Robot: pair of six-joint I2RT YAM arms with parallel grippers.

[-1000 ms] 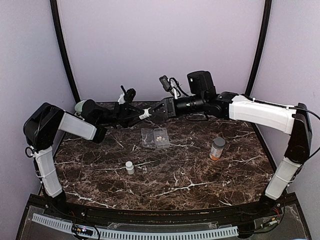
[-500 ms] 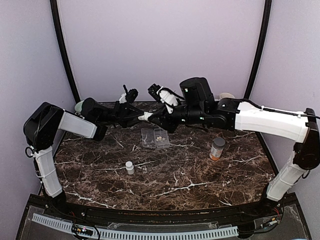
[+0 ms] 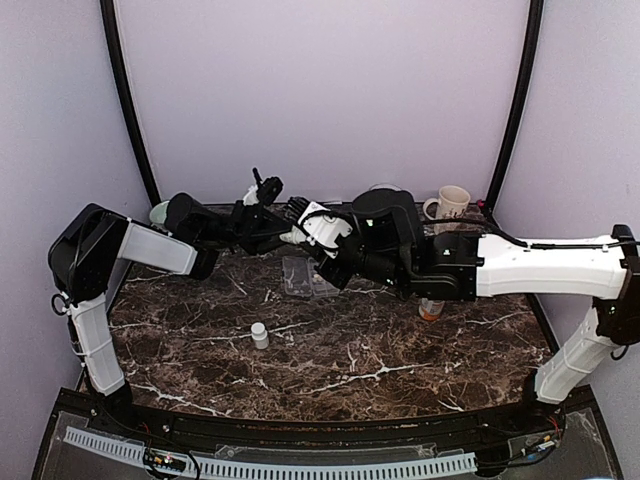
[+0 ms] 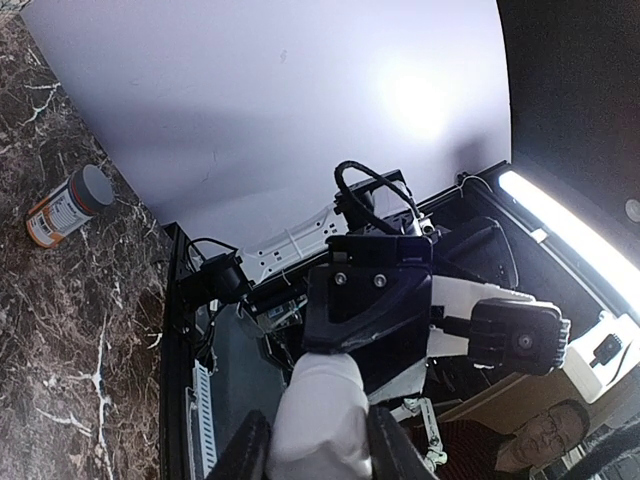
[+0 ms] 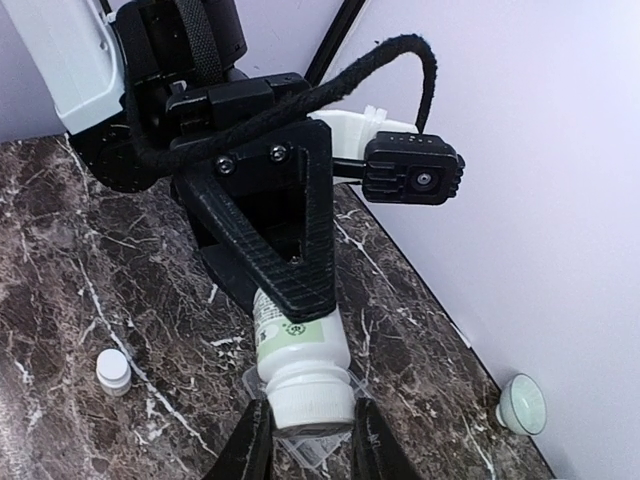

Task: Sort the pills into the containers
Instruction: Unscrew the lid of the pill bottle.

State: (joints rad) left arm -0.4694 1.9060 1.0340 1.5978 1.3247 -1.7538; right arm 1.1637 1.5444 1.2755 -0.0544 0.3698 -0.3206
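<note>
A small white bottle with a green label hangs above the table's back, lying level between both arms. My left gripper is shut on its body. My right gripper is shut on its white cap. Directly below lies the clear plastic pill box, partly covered by my right wrist; one corner of the box shows under the cap. The pills are hidden from every view.
A second small white bottle stands on the marble toward the front left. The orange bottle with its grey cap stands right of centre, mostly behind my right forearm. A mug and a pale bowl sit along the back edge.
My right arm has swung forward and its wrist has rolled, still on the cap; it now covers part of the box and the orange bottle. The left arm barely moved.
</note>
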